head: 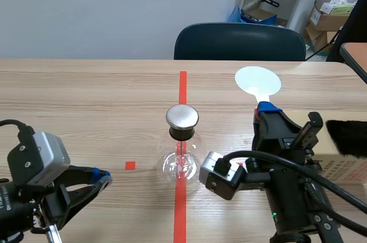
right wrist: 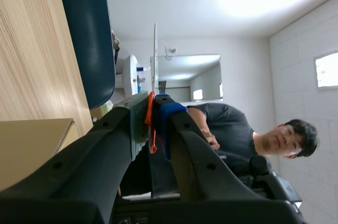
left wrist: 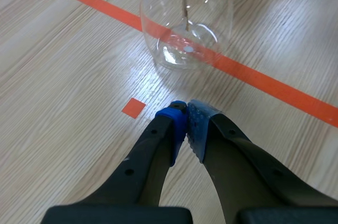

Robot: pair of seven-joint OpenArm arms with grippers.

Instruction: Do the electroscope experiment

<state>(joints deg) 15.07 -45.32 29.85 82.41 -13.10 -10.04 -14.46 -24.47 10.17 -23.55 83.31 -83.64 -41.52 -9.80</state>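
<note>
— Wooden table first, seen from between the arms: what stands on it?

— An electroscope, a glass flask with a metal cap, upright on the long tape line. A dark chair sits behind the table. At the right edge lies a cardboard box with black fur on it.

— And the claws?

— The left gripper is low at the near left, apart from the flask. The right gripper is raised beside the flask and clasps the handle of a white disc.

— What does the left wrist camera show?

— Its fingers are closed, pads touching, with nothing between them. The flask stands just ahead on the tape, not touched. A small tape square lies beside the fingertips.

— And the right wrist camera?

— The claw is clamped on the disc, which is seen edge-on as a thin blade rising from between the pads. Beyond it are the chair and a seated person in a dark shirt.
</note>
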